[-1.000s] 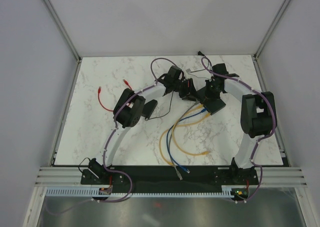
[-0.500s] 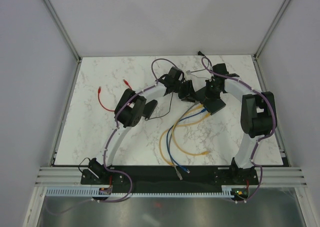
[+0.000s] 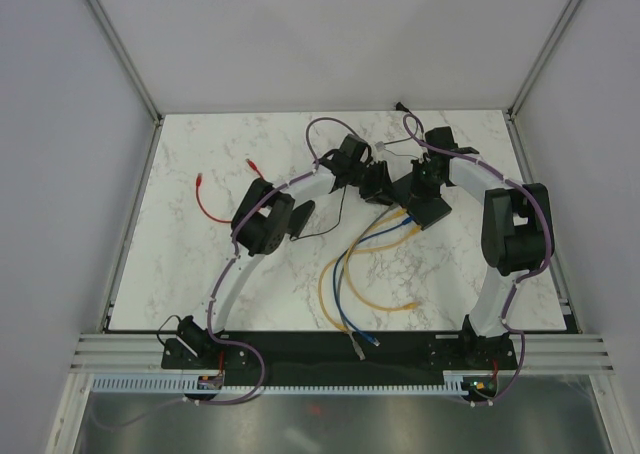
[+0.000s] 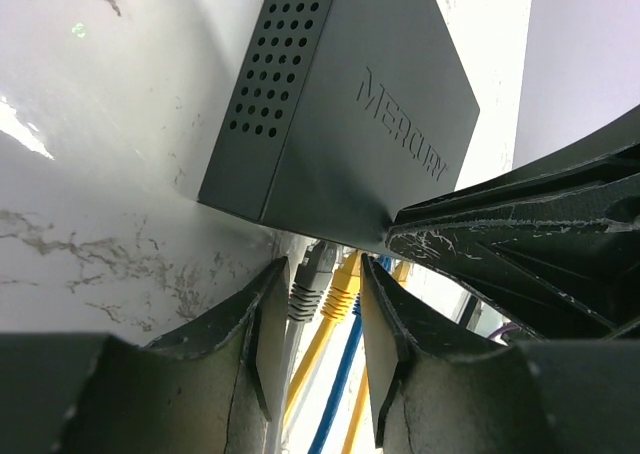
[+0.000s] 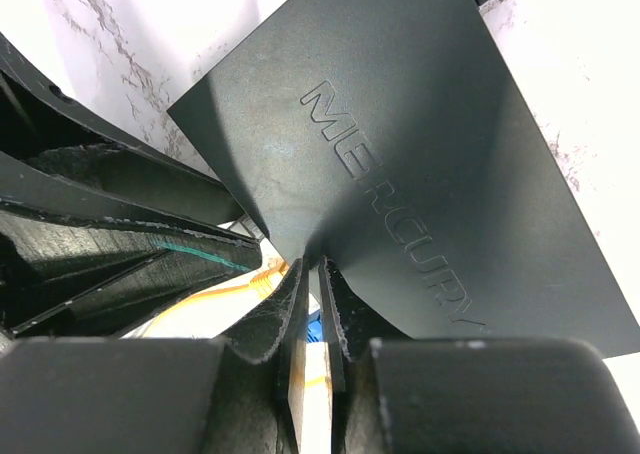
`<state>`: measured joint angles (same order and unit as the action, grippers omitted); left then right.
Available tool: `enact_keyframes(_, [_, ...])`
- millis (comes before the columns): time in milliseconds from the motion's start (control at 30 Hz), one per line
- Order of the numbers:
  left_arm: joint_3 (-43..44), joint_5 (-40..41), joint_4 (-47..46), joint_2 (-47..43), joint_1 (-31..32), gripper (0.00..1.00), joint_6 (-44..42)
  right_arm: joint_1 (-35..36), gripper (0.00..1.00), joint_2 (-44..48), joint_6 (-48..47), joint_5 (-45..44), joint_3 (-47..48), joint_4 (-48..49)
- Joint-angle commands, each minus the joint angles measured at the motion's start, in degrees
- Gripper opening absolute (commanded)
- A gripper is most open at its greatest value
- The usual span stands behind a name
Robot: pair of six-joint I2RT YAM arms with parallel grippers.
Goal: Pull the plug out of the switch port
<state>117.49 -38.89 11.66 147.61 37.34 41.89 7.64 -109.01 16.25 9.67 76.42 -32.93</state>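
The switch (image 4: pixel 340 104), a flat black box marked MERCURY, lies flat on the marble, its sockets facing my left wrist. In those sockets sit a grey plug (image 4: pixel 312 279) and a yellow plug (image 4: pixel 342 286), side by side, with a blue cable (image 4: pixel 345 374) behind them. My left gripper (image 4: pixel 322 269) straddles both plugs, pads against their outer sides. The right gripper (image 5: pixel 315 266) is shut, its tips pressing on the top of the switch (image 5: pixel 420 154) near the socket edge. From above, both grippers meet at the switch (image 3: pixel 432 214): the left gripper (image 3: pixel 377 186) and the right gripper (image 3: pixel 413 182).
Yellow and blue cables (image 3: pixel 350 274) loop from the switch toward the near edge. A small black power brick (image 3: pixel 300 217) with a thin cord lies beside the left arm. A red cable (image 3: pixel 207 202) lies at the left. The right gripper's fingers (image 4: pixel 520 244) crowd the left wrist view.
The left jaws have narrowed a little onto the plugs, and the left arm has shifted slightly. The right arm and the switch have held still.
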Motion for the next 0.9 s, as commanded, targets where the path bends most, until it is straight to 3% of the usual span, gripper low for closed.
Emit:
enact_keyframes(0, [1.16, 3.47, 1.26, 2.86, 1.24, 0.42, -0.93, -0.08, 0.16, 0.20, -0.78, 0.35, -0.57, 0.06])
enact_keyframes(100, [1.42, 4.53, 1.17, 2.94, 1.33, 0.41, 0.56, -0.17, 0.16, 0.11, -0.52, 0.43, -0.66, 0.06])
enact_keyframes(300, [3.01, 6.28, 2.93, 3.74, 1.33, 0.28, 3.63, -0.08, 0.16, 0.11, -0.34, 0.61, -0.31, 0.06])
enact_keyframes(600, [7.93, 6.29, 8.02, 5.67, 1.33, 0.02, 4.17, 0.45, 0.17, -0.15, 0.63, -0.35, -0.57, 0.14])
enact_keyframes(867, [9.07, 4.62, 11.98, 6.20, 1.15, 0.02, 2.15, 0.45, 0.43, 1.43, -0.60, -3.34, -0.84, -0.73])
